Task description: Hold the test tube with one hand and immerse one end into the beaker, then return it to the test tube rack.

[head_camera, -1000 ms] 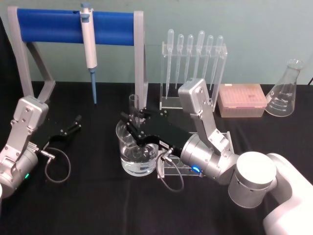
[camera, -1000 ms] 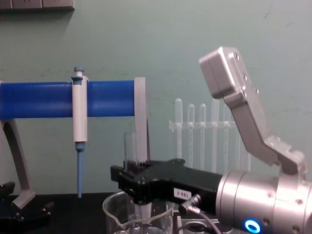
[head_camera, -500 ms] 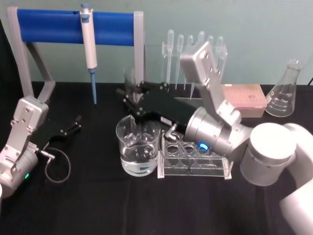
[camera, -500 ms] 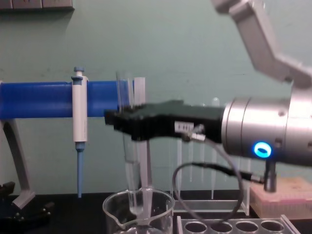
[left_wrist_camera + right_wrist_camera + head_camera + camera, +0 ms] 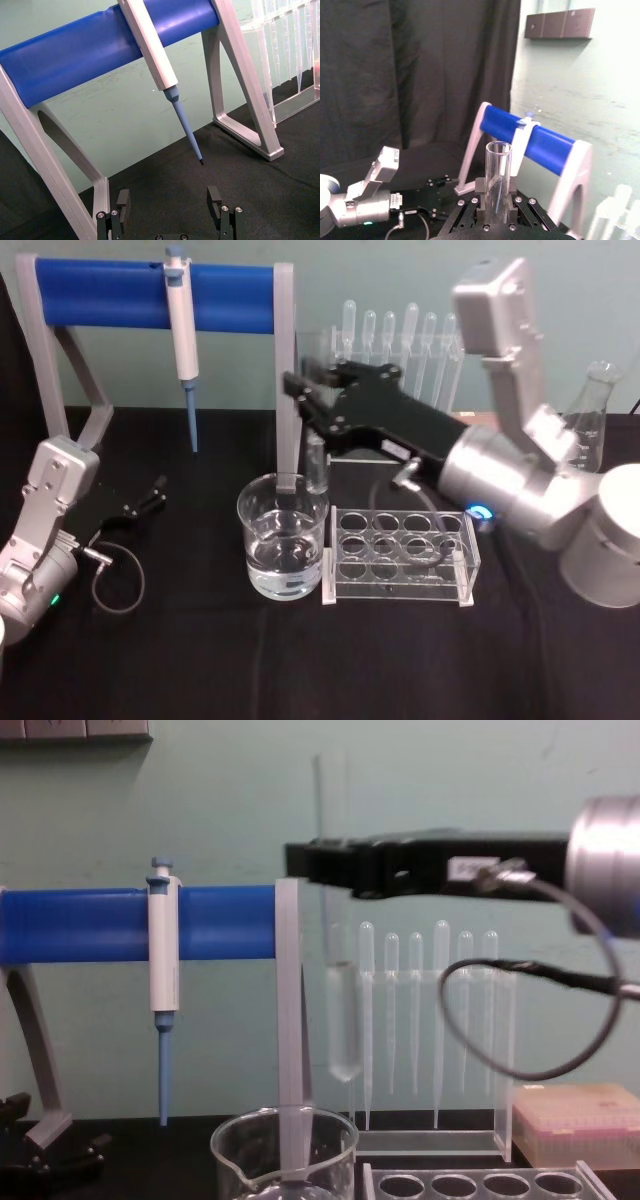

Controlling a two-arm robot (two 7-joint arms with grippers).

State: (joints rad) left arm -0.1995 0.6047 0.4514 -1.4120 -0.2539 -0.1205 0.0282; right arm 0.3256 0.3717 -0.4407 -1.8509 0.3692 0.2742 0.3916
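From where I stood, the right gripper (image 5: 330,870) was clamped on the test tube (image 5: 340,1010), upright at frame centre, its round end clear above the beaker (image 5: 285,1145) and holding some liquid. The dip looked done; returning the tube to the rack (image 5: 400,555) remained. The left gripper (image 5: 170,212) rested open at lower left.

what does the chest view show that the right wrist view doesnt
Chest view alone: the tube's round bottom, hanging clear above the beaker, and the row of droppers. Right wrist view alone: the tube's open rim, the right claw's fingers against the glass, and the parked left arm. Both share the tube, upright in the right claw, and the blue stand.
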